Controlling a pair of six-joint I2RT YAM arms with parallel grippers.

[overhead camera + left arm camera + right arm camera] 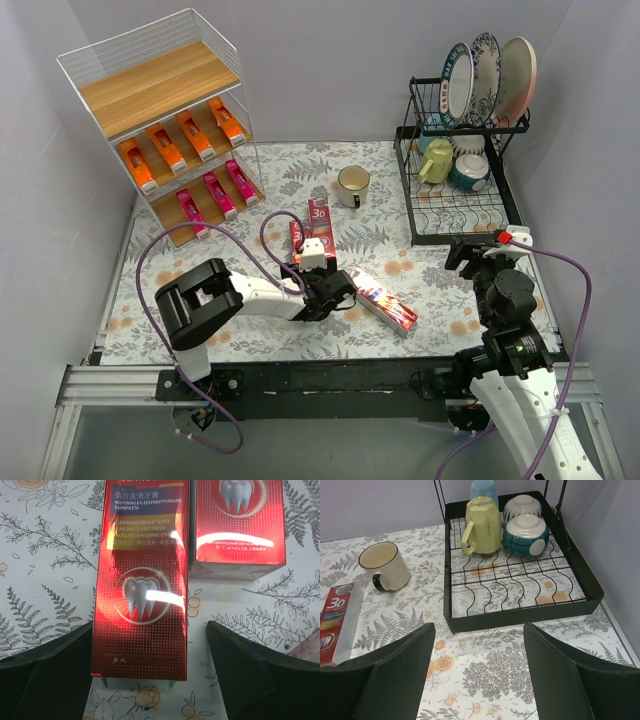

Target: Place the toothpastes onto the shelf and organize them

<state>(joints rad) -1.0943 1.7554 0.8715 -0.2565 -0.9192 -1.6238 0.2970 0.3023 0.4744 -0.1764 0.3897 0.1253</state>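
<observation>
The desk (250, 340), covered by a cloth with leaves and flowers, carries everything. At its far left corner stands the 3-tier shelf (150, 85) of white wire and wooden boards. At the far right is the black dish rack (460, 215), with 3 plates (487, 75) upright at its back and a yellow mug (482, 525) and 2 bowls (525, 532) in its tray. The left tool (151, 627) is low over the middle of the desk with its jaws apart, 1 finger on each side of the near end of a dark red toothpaste carton (142, 580). The left finger seems to be right at the carton's edge, while the right finger is clearly apart from it. This carton lies flat on the desk, and a second dark red carton (240, 525) lies just beside it on the right, parallel to it. A third dark red carton (385, 300) lies slanted on the desk, near the same tool. The right tool (480, 630) hangs above the desk just in front of the dish rack, jaws apart, and only the cloth is seen between them. 4 slim orange cartons (165, 148) lie side by side on the middle board of the shelf, and 3 slim magenta-pink cartons (218, 192) lie on the lowest board. A cream mug (352, 185) stands upright on the desk between the shelf and the dish rack.
</observation>
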